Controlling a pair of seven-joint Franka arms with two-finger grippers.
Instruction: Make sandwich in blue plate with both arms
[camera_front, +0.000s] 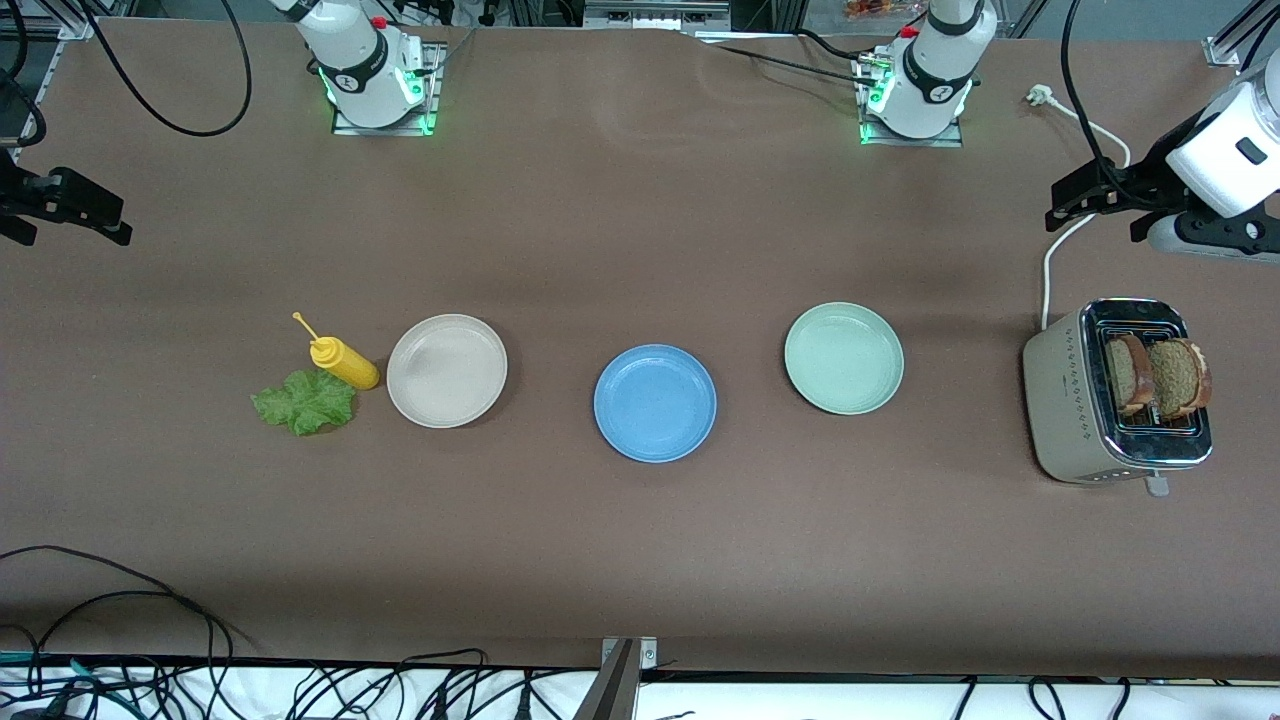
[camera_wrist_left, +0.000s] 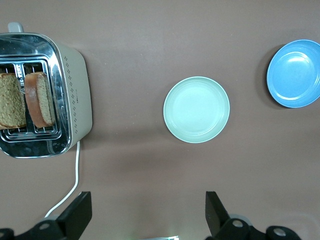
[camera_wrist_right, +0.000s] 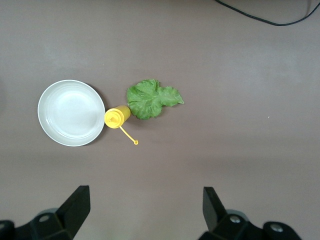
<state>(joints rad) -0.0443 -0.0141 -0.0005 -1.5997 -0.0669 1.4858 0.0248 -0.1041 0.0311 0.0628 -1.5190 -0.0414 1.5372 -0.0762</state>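
While both end effectors (camera_wrist_left: 145, 215) (camera_wrist_right: 145, 212) gape wide, bread slices (camera_front: 1158, 375) in toaster (camera_front: 1070, 400), blue plate (camera_front: 655, 403) bare

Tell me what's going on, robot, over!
Left gripper and right gripper open, holding nothing, up over bare table. Blue plate empty. Bread slices in toaster, lettuce on table. Nothing in the way.
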